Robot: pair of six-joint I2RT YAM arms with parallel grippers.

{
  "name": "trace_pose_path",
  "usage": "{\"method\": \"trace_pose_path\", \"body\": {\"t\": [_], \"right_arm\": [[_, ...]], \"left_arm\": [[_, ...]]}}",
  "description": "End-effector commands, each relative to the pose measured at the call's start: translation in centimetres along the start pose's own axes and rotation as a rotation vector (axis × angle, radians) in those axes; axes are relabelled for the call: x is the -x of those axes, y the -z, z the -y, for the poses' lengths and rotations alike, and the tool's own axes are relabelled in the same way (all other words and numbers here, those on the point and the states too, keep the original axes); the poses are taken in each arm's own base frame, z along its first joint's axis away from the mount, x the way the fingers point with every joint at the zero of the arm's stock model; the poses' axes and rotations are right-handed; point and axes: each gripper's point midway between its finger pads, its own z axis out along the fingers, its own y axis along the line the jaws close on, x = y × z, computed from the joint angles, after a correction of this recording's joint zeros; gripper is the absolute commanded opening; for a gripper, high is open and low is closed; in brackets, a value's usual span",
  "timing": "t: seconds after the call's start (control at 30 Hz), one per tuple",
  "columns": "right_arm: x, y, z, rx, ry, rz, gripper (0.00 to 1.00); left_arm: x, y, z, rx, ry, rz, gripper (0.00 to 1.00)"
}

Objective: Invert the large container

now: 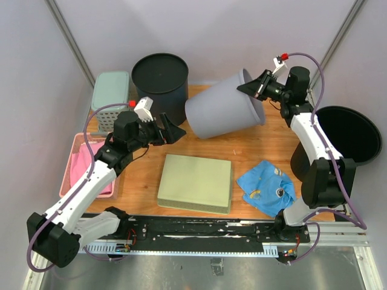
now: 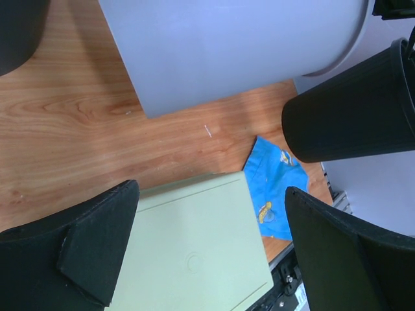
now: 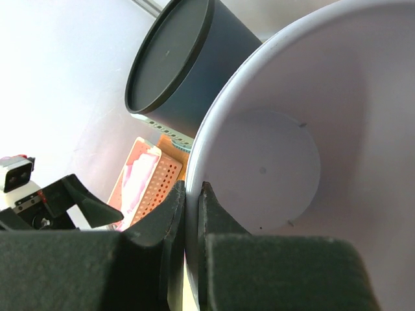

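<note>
The large light-grey container (image 1: 222, 107) lies tipped on its side at the back of the wooden table, its mouth facing right. My right gripper (image 1: 256, 86) is shut on its rim; the right wrist view shows one finger outside and one inside the rim (image 3: 194, 188), with the container's inner bottom (image 3: 266, 168) beyond. My left gripper (image 1: 171, 130) is open and empty, hovering just left of the container's base. In the left wrist view the container's wall (image 2: 227, 45) fills the top, ahead of the spread fingers (image 2: 97, 246).
A black bin (image 1: 160, 81) stands at the back left and another black bin (image 1: 344, 142) at the right edge. A pale green flat lid (image 1: 195, 182) and a blue cloth (image 1: 266, 186) lie in front. A teal basket (image 1: 110, 96) and a pink basket (image 1: 78, 163) sit at the left.
</note>
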Motion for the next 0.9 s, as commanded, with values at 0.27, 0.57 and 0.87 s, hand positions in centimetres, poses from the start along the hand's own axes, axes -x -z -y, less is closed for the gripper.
{"method": "trace_pose_path", "body": {"t": [0.27, 0.57, 0.87], "right_arm": [[-2.4, 2.8, 3.6, -0.021, -0.043, -0.079, 0.05], [-4.8, 5.4, 8.0, -0.172, -0.082, -0.114, 0.39], [-5.7, 6.5, 9.7, -0.293, -0.043, -0.152, 0.53]], "left_arm": [[0.3, -1.2, -0.2, -0.013, 0.024, 0.042, 0.99], [0.5, -1.5, -0.5, -0.001, 0.032, 0.061, 0.99], [1.0, -2.7, -1.0, -0.012, 0.024, 0.111, 0.99]]}}
